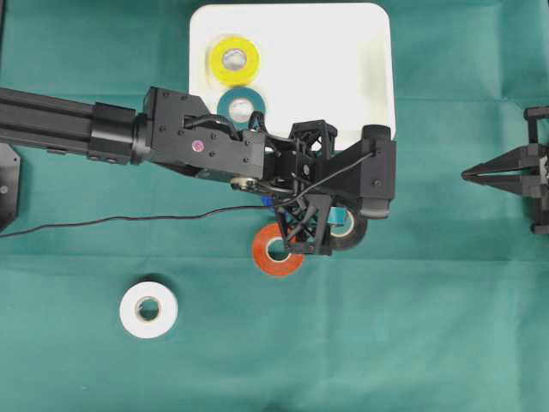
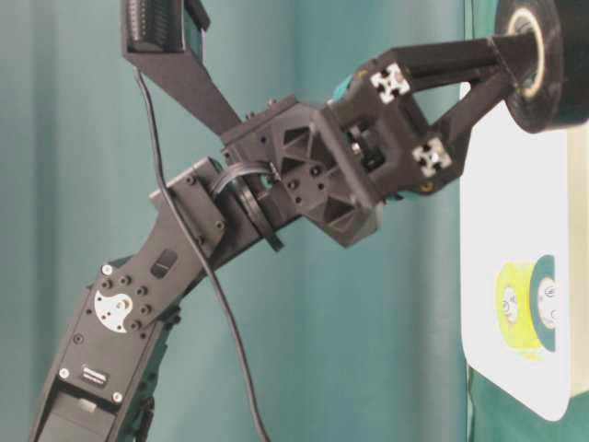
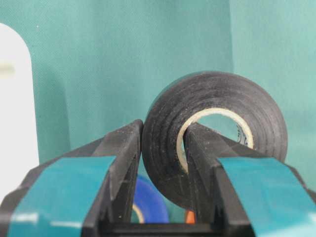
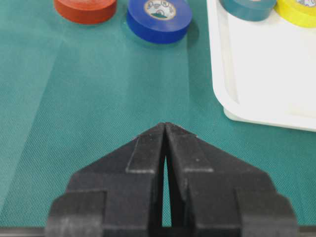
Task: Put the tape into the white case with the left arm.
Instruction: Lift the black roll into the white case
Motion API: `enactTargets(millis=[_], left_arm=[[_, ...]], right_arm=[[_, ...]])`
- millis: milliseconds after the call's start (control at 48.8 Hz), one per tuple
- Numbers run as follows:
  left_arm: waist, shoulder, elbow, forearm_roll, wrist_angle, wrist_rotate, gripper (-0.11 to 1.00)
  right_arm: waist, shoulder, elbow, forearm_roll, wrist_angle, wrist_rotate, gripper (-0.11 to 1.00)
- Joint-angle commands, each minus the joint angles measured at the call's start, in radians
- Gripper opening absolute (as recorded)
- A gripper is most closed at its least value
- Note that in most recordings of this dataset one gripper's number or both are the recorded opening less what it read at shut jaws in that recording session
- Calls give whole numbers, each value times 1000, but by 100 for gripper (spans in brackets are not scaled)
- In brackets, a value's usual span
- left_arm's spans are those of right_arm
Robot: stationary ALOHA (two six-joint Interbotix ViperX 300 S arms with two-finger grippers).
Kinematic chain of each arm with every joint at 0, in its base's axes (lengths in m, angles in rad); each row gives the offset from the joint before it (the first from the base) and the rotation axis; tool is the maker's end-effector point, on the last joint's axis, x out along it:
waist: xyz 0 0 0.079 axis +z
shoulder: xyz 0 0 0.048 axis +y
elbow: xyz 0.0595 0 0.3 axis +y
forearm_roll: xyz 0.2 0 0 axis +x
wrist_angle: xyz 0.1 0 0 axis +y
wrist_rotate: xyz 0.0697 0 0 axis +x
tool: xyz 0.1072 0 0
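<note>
A robot lab bench, set up for practice runs rather than any home or shop. A green cloth (image 1: pixel 412 326) covers the whole table, and the same green hangs as a backdrop behind it. Two black robot arms, the left arm (image 1: pixel 69 124) and the right arm (image 1: pixel 523 176), reach in from opposite sides of the cloth. Coloured tape rolls (image 1: pixel 147 310) lie on it beside a white tray (image 1: pixel 343 51).
</note>
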Motion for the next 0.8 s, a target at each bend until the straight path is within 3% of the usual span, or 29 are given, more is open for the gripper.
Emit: enactTargets(millis=[0,144,779], left_arm=[[21,-58,-3,-2,-5,20,25],[67,-74,14,-2,-5,48,25],[333,-81,86,-2,-26,60,25]], right_arm=[[-2,5,-9,0,-9,2,-9],[-2,5,-11,0,-9,2,-9],[-2,5,-11,0,-9,2,-9]])
